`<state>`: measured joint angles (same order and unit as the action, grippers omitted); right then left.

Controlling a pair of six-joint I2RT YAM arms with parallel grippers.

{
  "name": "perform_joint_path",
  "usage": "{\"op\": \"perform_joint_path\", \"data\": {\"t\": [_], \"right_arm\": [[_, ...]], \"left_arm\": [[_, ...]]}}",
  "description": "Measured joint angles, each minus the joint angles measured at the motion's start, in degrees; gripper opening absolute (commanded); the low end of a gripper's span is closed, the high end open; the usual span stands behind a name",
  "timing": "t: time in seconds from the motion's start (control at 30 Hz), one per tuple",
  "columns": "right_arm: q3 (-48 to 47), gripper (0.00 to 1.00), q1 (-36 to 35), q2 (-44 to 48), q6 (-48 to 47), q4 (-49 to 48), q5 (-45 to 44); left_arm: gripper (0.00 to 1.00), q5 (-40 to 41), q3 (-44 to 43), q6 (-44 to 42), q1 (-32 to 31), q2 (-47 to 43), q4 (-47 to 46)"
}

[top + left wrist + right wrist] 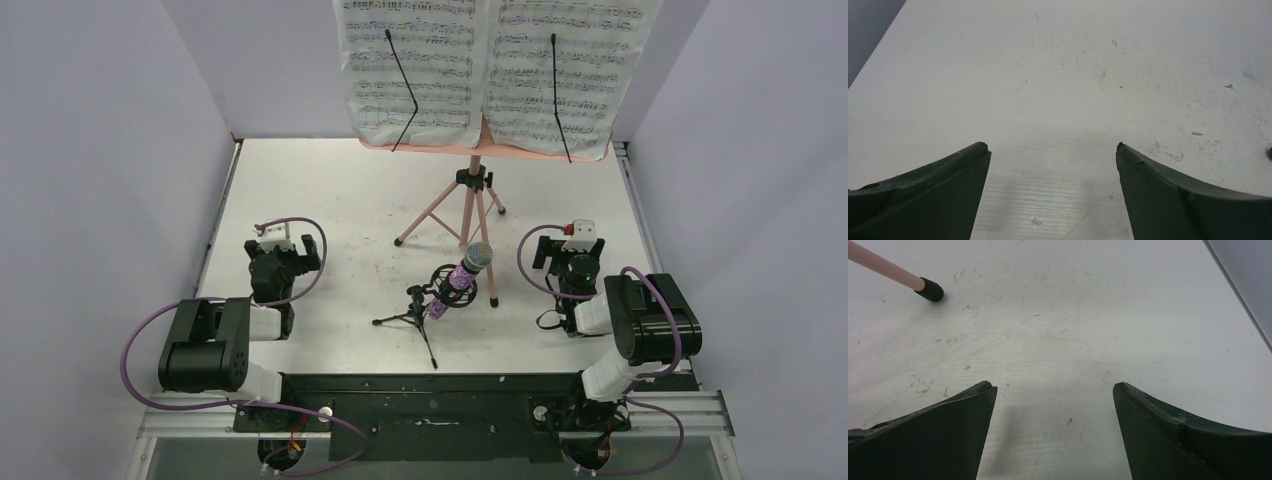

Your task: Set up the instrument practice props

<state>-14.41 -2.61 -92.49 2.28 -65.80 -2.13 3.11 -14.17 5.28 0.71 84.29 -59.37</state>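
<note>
- The left gripper [1050, 147] hangs over the bare table [330, 200], jaws spread wide and holding nothing.
- The black mic stand [418, 308] stands centre-front, with the purple microphone [460, 282] tilted in its ring.
- Behind it, the pink music stand [470, 195] carries the sheet-music pages [420, 60].
- The right gripper [1054, 385] is released and empty, near one foot of the music stand.

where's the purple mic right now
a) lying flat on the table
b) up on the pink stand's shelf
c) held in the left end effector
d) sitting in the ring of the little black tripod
d: the purple microphone sits tilted in the ring mount of the small black tripod mic stand, its grey head up.
</note>
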Motion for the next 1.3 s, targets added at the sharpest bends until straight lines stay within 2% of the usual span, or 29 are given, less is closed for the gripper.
{"op": "perform_joint_path", "data": {"t": [1.3], "right_arm": [[0.0, 0.9, 0.0, 0.0, -0.4, 0.5, 0.0]], "left_arm": [[0.96, 1.2, 0.0, -0.2, -1.9, 0.0, 0.0]]}}
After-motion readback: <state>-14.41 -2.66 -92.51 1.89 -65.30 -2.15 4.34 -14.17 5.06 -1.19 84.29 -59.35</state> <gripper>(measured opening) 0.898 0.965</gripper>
